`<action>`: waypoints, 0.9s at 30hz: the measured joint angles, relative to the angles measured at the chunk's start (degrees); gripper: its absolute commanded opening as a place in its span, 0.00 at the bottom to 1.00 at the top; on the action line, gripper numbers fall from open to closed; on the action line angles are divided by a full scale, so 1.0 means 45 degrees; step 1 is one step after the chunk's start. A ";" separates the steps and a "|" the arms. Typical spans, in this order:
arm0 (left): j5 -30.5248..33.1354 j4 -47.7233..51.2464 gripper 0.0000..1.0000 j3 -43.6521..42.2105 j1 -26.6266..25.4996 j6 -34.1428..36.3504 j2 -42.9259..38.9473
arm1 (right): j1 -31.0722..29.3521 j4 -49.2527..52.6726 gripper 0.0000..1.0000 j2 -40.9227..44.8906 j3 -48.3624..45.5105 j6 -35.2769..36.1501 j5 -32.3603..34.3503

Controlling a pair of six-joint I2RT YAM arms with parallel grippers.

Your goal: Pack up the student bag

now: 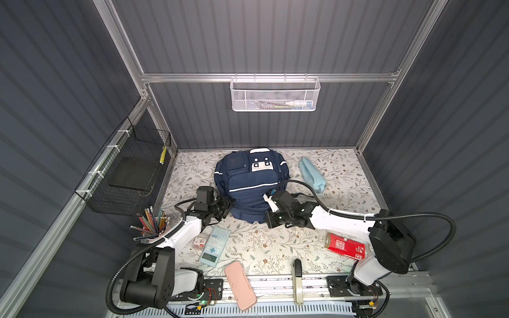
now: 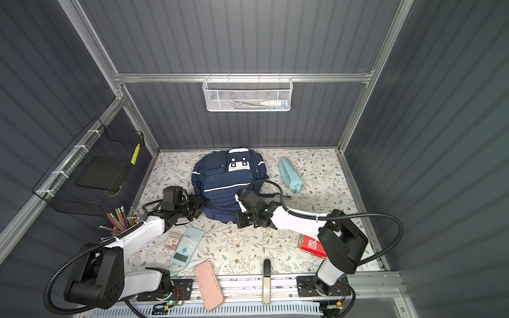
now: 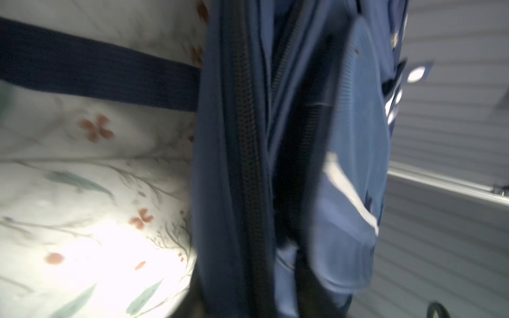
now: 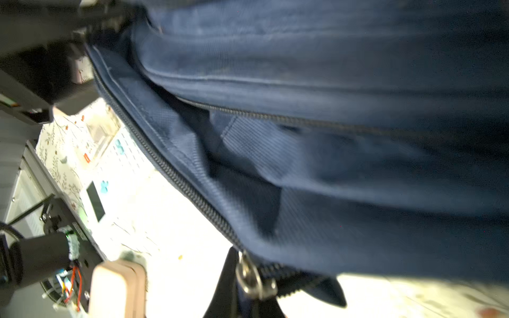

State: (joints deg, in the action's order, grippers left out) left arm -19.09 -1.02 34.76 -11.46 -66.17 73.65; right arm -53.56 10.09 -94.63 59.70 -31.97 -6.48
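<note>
Item: student bag (image 1: 248,187), navy fabric, lying front-up at the middle back of the floral table (image 1: 344,170). Judge it soft and slumping, and light while unfilled. Its cloth will fold under your pinch, so take it by a seam, the zipper (image 4: 176,176) edge or the metal zipper pull (image 4: 252,279), not a flat panel. A loose strap (image 3: 96,74) trails on the table and may snag. Left gripper (image 1: 224,206) sits against the bag's near left side; its jaws stand partly open; you cannot tell whether they are moving. Right gripper (image 1: 268,196) is at the near right side, jaws closed tight by the pull; whether it pinches anything is unclear. Around: light blue pouch (image 1: 311,174) right of the bag; calculator (image 1: 214,246), small clear box (image 1: 200,242), pencil cup (image 1: 154,223), pink case (image 1: 240,286) and red packet (image 1: 345,246) toward the front edge. Both arms flank the bag's near end, crowding any route in.
</note>
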 measured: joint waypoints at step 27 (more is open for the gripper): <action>-0.0515 0.0826 0.00 -0.0952 0.0860 0.0194 -0.1753 | 0.0117 -0.1530 0.00 -0.0680 0.0121 -0.0899 -0.0738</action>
State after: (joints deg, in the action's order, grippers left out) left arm -21.41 2.70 30.48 -7.60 -65.30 65.76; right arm -53.04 3.20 -97.69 60.25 -36.01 -9.80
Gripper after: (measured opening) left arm 0.077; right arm 0.071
